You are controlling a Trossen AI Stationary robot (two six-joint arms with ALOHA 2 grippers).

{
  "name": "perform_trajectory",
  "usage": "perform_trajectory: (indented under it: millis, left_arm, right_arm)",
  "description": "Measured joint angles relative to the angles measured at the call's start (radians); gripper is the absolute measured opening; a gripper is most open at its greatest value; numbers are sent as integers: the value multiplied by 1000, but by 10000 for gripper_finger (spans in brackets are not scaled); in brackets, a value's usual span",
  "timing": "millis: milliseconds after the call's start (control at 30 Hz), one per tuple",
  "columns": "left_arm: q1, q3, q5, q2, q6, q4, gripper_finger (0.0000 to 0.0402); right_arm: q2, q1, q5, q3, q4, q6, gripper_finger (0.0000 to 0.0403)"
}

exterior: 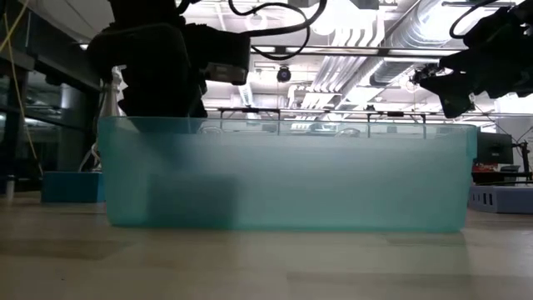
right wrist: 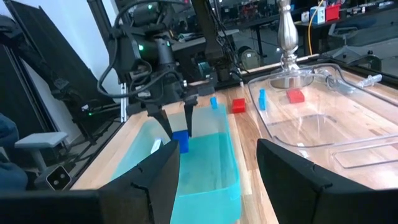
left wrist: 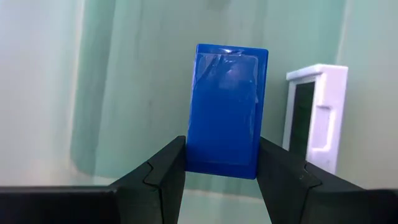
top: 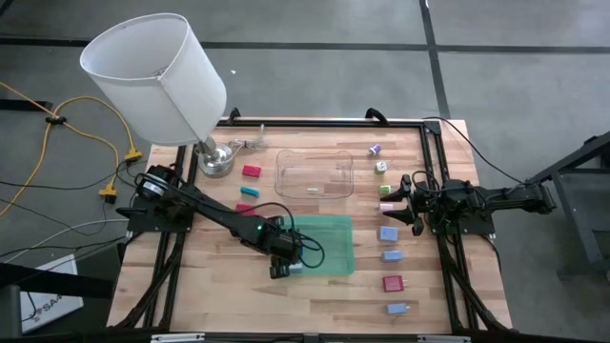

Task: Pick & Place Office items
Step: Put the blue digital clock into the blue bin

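My left gripper (left wrist: 222, 146) is shut on a flat blue block (left wrist: 227, 93) at the left end of the green translucent tray (top: 329, 250). The right wrist view shows that gripper (right wrist: 177, 124) pointing down into the tray with the block (right wrist: 180, 142) below it. A white block (left wrist: 314, 118) lies on the tray floor beside it. My right gripper (top: 400, 200) hovers open at the table's right side, touching nothing, next to a column of small blocks (top: 388, 232). More blocks, a red one (top: 251, 171) among them, lie left of the clear tray (top: 315, 174). My left gripper pinches the blue block between its two fingers (left wrist: 168, 165), on the block's two long edges at the end nearest the gripper (left wrist: 221, 158). The fingers come from above, pointing down. The block hangs upright below them inside the tray; whether its lower end touches the floor I cannot tell.
A lamp with a white shade (top: 152, 76) stands on a metal base (top: 214, 157) at the table's far left. The clear tray lies beyond the green one. In the low view the green tray's wall (exterior: 283, 175) fills the middle. Bare wood (top: 219, 286) lies toward the near edge.
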Motion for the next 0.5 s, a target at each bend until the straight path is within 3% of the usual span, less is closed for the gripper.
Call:
perform_trajectory:
  millis: [500]
  left_arm:
    - [0,0,-1,0,21,1,186]
  right_arm:
    - [2,0,-1,0,1,0,201]
